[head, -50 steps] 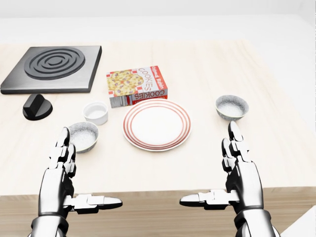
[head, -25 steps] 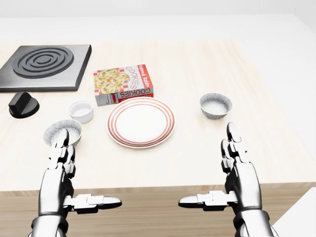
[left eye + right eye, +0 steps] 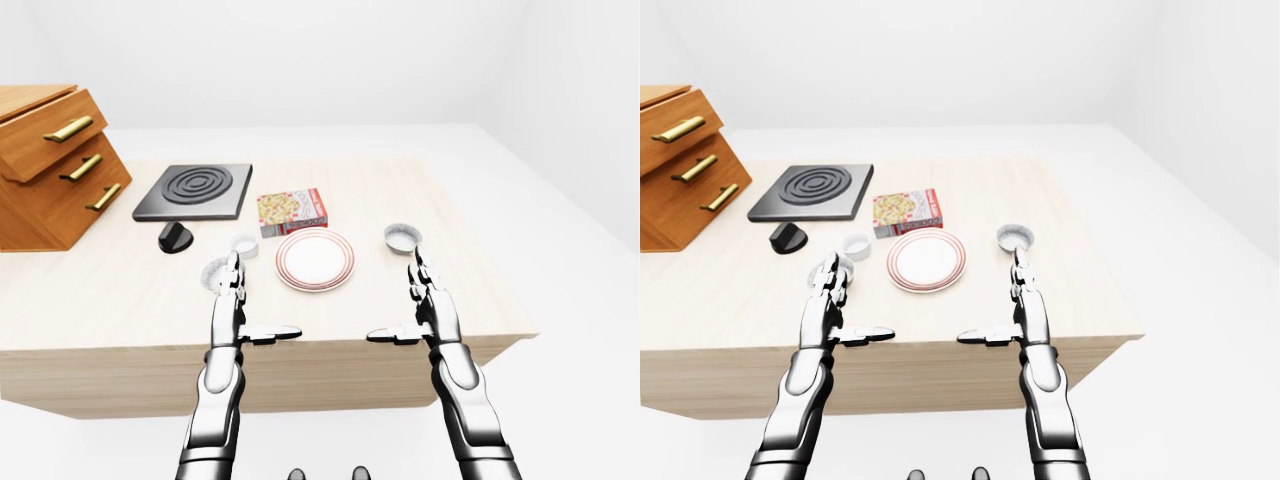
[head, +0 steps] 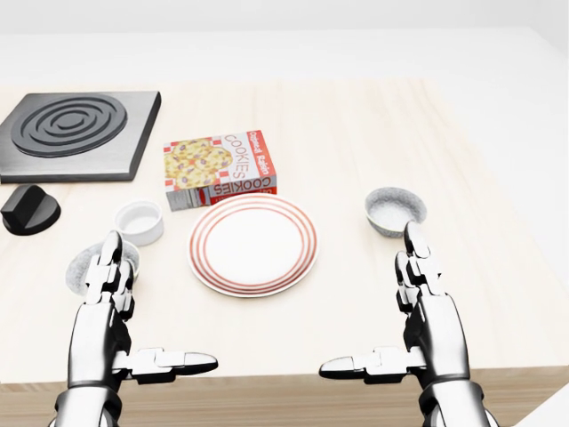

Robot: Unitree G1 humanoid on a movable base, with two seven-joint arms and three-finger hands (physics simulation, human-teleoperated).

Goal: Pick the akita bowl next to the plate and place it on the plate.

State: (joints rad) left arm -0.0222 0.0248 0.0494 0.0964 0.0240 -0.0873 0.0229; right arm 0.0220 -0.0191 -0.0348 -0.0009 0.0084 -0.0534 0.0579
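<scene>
In the head view a white plate (image 4: pixel 252 244) with red rings lies mid-table. A grey speckled bowl (image 4: pixel 395 211) stands to its right, just above my right hand's fingertips (image 4: pixel 412 233). A second grey bowl (image 4: pixel 85 267) sits to the plate's left, partly hidden behind my left hand's fingers (image 4: pixel 111 271). My left hand (image 4: pixel 151 311) and right hand (image 4: pixel 369 298) both hover open near the table's bottom edge, fingers straight, thumbs pointing inward, holding nothing.
A white ramekin (image 4: pixel 140 221) stands between the left bowl and a cookie box (image 4: pixel 220 169) above the plate. A black burner plate (image 4: pixel 76 124) and black knob (image 4: pixel 27 210) lie at upper left. A wooden drawer cabinet (image 3: pixel 50 160) stands on the table's left.
The whole picture shifted: the table's things slid left, then down toward the hands, so the camera moved. Both hands keep the same open pose.
</scene>
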